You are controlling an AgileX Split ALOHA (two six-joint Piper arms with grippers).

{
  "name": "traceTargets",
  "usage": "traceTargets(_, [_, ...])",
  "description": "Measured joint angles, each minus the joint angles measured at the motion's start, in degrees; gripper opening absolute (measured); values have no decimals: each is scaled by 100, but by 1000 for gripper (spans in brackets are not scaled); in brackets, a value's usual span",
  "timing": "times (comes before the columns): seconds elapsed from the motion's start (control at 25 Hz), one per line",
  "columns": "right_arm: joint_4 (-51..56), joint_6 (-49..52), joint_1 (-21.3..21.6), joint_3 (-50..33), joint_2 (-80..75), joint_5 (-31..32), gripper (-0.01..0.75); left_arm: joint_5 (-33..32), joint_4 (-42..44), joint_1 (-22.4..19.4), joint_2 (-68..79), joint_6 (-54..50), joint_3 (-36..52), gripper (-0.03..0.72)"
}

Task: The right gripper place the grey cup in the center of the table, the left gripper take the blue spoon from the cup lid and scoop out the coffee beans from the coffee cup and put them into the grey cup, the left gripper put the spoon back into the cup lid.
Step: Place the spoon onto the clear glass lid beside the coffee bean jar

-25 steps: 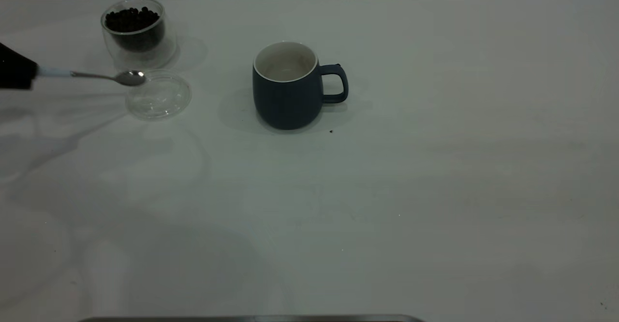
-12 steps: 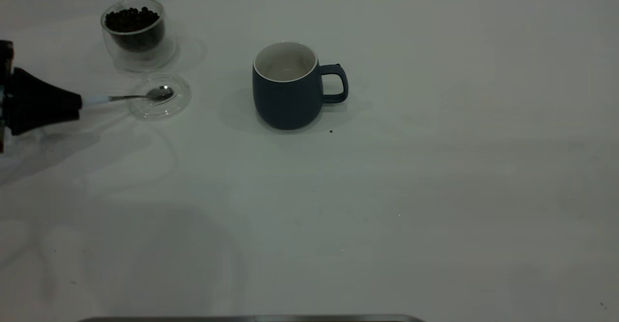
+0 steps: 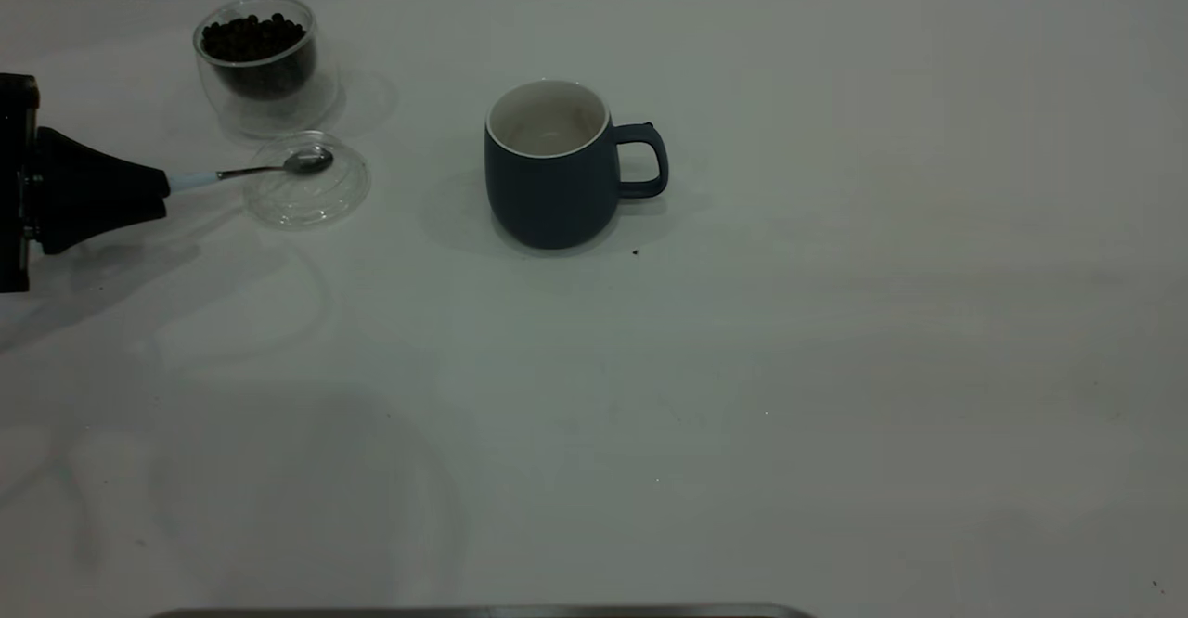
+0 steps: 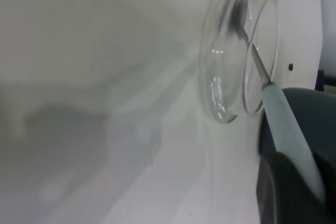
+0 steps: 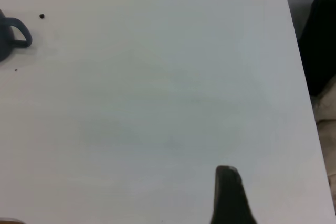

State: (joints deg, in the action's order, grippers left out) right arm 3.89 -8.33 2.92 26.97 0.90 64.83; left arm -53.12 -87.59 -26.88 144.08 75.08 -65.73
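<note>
Blue spoon [image 3: 243, 171] — bowl over the far part of the cup lid [image 3: 308, 193], seemingly resting on or just above it; the pale handle runs back into the left gripper [image 3: 160, 186], which is clamped on the handle's end. The lid lies flat on the counter [image 3: 835, 367], just in front of the coffee cup [image 3: 258, 59], whose coffee beans [image 3: 252, 35] sit heaped near the rim. Grey cup [image 3: 555, 165] stands well apart, near the counter's middle, handle pointing away from the lid; one stray dark speck lies just beside its base. Judged: the spoon is being laid back, the last step. Risks — the lid is light and shallow, so a sideways nudge on release could slide or tip it, and a long handle overhanging the rim may lever the spoon out onto the counter. Left arm reaches in low from the left edge, gripper nearly level. Right gripper [image 5: 228, 192] is parked off to the right; its opening cannot be told.
</note>
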Motion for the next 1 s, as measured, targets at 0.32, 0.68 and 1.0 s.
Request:
traceTargets(0.32, [0, 0, 0, 0, 0, 0, 453, -158, -4, 0, 0, -10, 0, 134])
traceTargets(0.68, [0, 0, 0, 0, 0, 0, 453, -234, -4, 0, 0, -16, 0, 134])
traceTargets(1.0, [0, 0, 0, 0, 0, 0, 453, -228, 1, 24, 0, -22, 0, 134])
